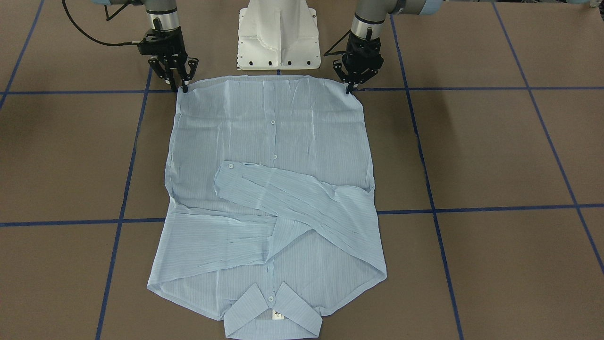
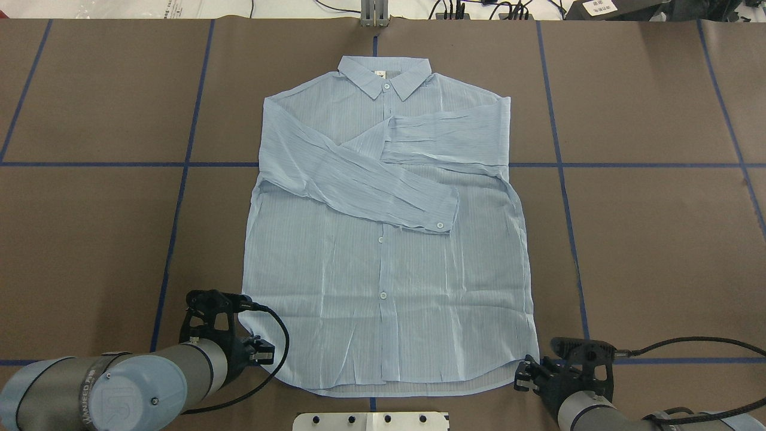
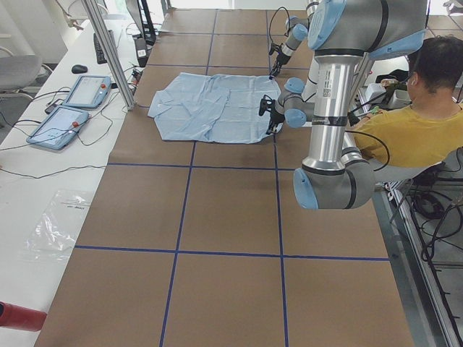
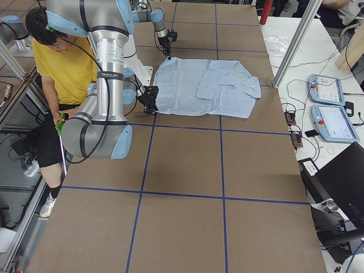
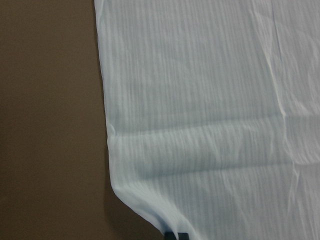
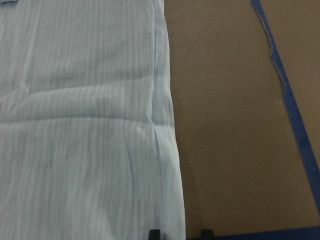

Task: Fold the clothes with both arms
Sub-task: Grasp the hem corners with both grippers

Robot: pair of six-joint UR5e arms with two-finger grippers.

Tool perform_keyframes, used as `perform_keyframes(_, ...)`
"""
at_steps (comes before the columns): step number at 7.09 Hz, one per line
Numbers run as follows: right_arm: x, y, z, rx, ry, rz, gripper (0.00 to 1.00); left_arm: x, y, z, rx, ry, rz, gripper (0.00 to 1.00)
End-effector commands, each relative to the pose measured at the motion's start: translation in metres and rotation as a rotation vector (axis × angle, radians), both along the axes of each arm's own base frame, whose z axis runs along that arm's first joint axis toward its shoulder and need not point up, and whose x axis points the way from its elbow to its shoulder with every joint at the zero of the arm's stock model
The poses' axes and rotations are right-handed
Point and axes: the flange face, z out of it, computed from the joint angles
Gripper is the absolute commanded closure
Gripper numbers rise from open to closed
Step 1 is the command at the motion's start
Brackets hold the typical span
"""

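In the front-facing view the top edge cuts off everything above the wrists. The right gripper [image 1: 180,88] at 11 o'clock and the left gripper [image 1: 350,89] at 1 o'clock each stand on a hem corner of the shirt [image 1: 273,137]. A white pedestal [image 1: 278,38] sits between them at 12. The shirt lies flat mid-table [image 1: 495,151], collar at 6 o'clock, both sleeves crossed over the chest. It is pale blue, pinstriped and creased.

From overhead the wrists at 7 and 5 o'clock leave both sets of fingertips visible.

In the left side view a standing person [image 3: 405,134] at 3 o'clock is partly behind the left arm [image 3: 333,108]. Two pendants [image 3: 72,108] lie at 9 o'clock.

The left wrist view shows only fingertips [image 5: 172,235] at 6 o'clock, clenched on the hem corner, which casts a shadow.

In the right wrist view the fingertips stand apart at 6 o'clock, closing and straddling the shirt's edge. Blue tape [image 6: 295,125] runs at 3 o'clock.
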Motion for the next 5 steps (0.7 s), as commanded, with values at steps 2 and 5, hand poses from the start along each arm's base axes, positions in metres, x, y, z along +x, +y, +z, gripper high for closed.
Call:
perform_keyframes(2, -0.0022, -0.0037, -0.0096, 0.000, -0.021, 0.009, 1.00, 0.0001, 0.0001, 0.0004, -0.001, -0.001, 0.001, 1.00)
perform_keyframes(5, 0.0036, -0.0109, -0.0141, -0.001, -0.029, 0.022, 1.00, 0.0007, 0.0004, -0.0012, -0.003, 0.003, 0.004, 1.00)
